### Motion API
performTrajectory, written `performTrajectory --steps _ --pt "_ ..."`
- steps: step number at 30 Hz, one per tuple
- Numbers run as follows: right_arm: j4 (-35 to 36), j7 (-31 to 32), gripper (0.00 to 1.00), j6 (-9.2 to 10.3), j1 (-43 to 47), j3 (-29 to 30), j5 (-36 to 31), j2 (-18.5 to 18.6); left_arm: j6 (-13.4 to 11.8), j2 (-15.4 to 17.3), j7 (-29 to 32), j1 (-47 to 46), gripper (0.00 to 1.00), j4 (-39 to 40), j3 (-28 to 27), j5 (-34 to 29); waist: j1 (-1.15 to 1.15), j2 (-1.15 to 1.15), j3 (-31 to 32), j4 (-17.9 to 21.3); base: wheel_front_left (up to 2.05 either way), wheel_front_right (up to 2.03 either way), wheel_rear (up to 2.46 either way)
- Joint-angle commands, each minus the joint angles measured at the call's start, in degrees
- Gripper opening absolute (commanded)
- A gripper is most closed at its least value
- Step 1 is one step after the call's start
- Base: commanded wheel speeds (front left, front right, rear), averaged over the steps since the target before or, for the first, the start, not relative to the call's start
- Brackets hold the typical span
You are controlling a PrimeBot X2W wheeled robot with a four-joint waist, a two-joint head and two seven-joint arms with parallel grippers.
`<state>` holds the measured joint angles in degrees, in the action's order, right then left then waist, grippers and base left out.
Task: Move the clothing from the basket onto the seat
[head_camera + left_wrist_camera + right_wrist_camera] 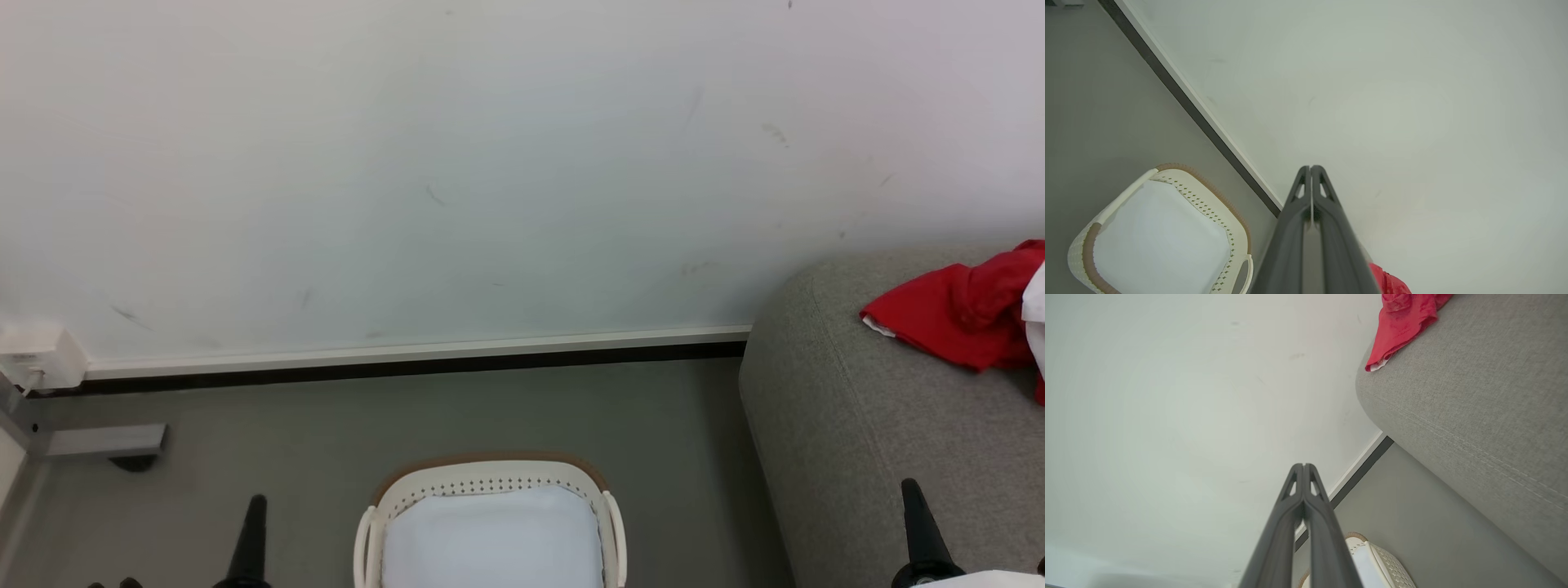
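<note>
Your left gripper and right gripper are closed tight and empty, with soft red clothing on the grey cloth seat at three o'clock.

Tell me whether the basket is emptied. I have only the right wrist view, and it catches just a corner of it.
Observer: In the left wrist view the basket shows just its white lining, nothing red in it.
Operator: Report the left gripper.
Observer: The left gripper is shut, fingers together, holding nothing.
Operator: Check the floor left of the basket.
Observer: In the head view a grey metal bar sits there, at the far left.
</note>
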<state>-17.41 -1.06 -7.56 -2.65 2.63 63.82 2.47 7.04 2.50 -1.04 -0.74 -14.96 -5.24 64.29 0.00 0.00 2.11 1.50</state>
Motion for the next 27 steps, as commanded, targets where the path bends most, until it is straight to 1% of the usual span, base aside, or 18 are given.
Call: performTrajectory --steps 1,27 --pt "0.8 0.4 0.0 0.07 -1.5 0.4 1.4 0.5 0.2 0.5 0.4 -1.1 0.0 0.6 -0.3 1.6 0.0 0.0 0.0 0.0 0.0 0.0 0.0" --pt "2.2 4.0 0.0 0.09 -2.6 2.2 14.9 0.6 0.4 0.5 4.0 -3.5 0.0 0.8 -0.9 15.0 0.0 0.0 -1.0 -0.7 0.0 0.0 0.0"
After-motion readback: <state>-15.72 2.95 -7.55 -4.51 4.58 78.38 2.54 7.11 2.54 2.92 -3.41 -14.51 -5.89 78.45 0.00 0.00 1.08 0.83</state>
